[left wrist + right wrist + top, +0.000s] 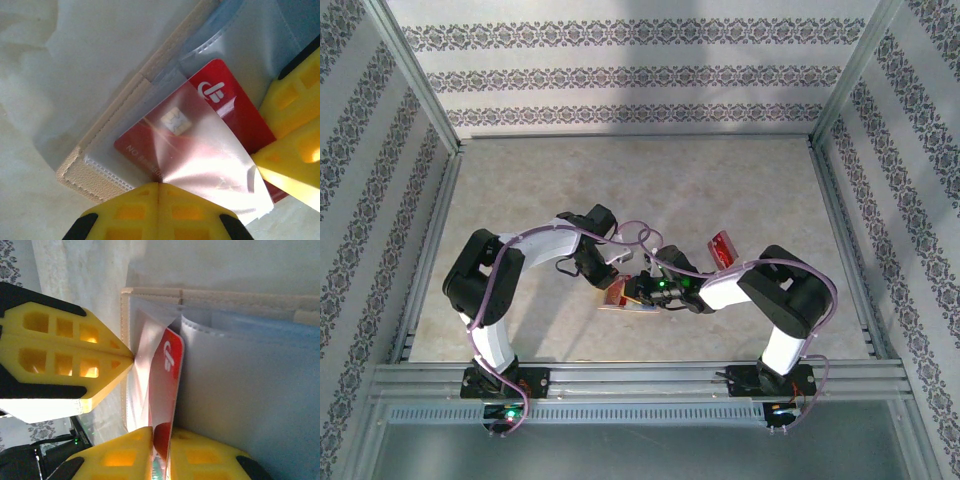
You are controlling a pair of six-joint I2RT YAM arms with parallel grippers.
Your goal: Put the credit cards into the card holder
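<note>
The tan card holder [617, 299] lies open at mid-table, with both grippers meeting over it. My left gripper [159, 184] is shut on the edge of a clear pocket flap [210, 165] of the card holder [105, 135] and lifts it. A red credit card [235, 105] sits partway under that flap. In the right wrist view the red credit card [170, 375] stands between the fingers of my right gripper [167, 432], whose jaws are slightly apart around it. The left gripper [131, 357] pinches the flap of the card holder [225, 296].
Another red card [722, 248] lies on the table right of the grippers, near the right arm's elbow. Patterned walls and metal rails [640, 375] close in the table on all sides.
</note>
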